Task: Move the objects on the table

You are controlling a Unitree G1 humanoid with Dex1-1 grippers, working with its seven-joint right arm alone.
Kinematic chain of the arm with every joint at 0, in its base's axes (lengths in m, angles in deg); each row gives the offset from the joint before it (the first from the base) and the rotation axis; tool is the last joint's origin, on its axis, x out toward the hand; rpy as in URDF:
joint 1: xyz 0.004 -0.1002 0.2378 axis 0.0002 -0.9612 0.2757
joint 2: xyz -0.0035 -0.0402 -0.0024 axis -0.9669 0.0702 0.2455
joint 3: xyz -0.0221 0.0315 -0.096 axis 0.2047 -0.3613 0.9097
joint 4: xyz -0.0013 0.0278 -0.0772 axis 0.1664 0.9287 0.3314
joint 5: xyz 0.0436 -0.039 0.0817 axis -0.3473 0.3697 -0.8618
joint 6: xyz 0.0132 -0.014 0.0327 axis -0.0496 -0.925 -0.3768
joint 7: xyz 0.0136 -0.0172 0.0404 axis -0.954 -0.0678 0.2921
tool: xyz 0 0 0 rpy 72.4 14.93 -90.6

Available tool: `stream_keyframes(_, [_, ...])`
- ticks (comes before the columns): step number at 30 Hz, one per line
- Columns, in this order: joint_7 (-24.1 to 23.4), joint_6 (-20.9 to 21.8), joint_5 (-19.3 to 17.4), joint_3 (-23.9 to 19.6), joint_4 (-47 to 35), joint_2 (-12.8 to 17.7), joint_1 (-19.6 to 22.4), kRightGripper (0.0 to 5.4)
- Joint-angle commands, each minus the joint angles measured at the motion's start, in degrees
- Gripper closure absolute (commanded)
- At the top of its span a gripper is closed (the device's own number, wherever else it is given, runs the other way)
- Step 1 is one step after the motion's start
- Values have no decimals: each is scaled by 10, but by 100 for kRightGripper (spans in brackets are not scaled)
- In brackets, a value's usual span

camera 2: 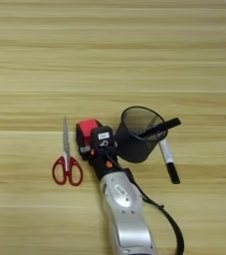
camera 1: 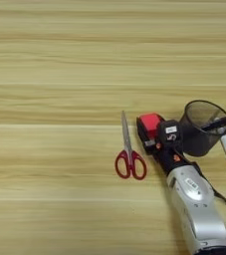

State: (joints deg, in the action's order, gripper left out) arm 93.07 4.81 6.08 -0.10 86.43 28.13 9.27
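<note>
Red cube [camera 2: 88,127] sits mid-table, slightly right of centre, just right of the scissors [camera 2: 67,158] and just left of the mesh pen cup [camera 2: 137,133]. Right gripper [camera 2: 95,142] is on it from the near side; black fingers flank the cube's near part, but whether they clamp it or just sit against it I cannot tell.

There are 2 markers. Marker 1 [camera 2: 169,160] lies flat on the table right of the cup, long axis near-far, slightly slanted, dark cap end toward the near side, pale printed barrel toward the far side, far end right by the cup base. Marker 2 [camera 2: 159,128] stands in the cup, leaning over the rim, free end pointing right and slightly far.

Scissors lie closed, long axis near-far, blades pointing far, red handles near.

Silver forearm [camera 2: 124,209] comes in from the near edge, running up-left to the cube; a black cable [camera 2: 167,219] loops off its right side.

Table [camera 2: 109,50]: whole far half bare, left of the scissors also bare. The tight zone is cube–cup–forearm; the gap between cube and cup is narrow.
</note>
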Motion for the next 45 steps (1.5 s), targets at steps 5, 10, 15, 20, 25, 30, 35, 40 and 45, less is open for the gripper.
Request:
stream_keyframes(5, [-3,3,-6,-7,-15,2,32,316])
stream_keyframes(10, [-3,3,-6,-7,-13,2,33,316])
stream_keyframes(15, [-2,3,-7,-7,-12,2,33,316])
stream_keyframes(20, [-2,3,-6,-6,-11,2,33,316])
stream_keyframes(25, [-2,4,-5,-5,-10,3,33,316])
stream_keyframes(30, [-2,5,-4,-6,-8,3,34,316])
stream_keyframes(35, [-2,6,-4,-5,-8,3,34,316])
stream_keyframes(40, [-2,6,-4,-5,-8,3,34,316])
stream_keyframes(45, [-3,6,-3,-5,-8,3,34,246])
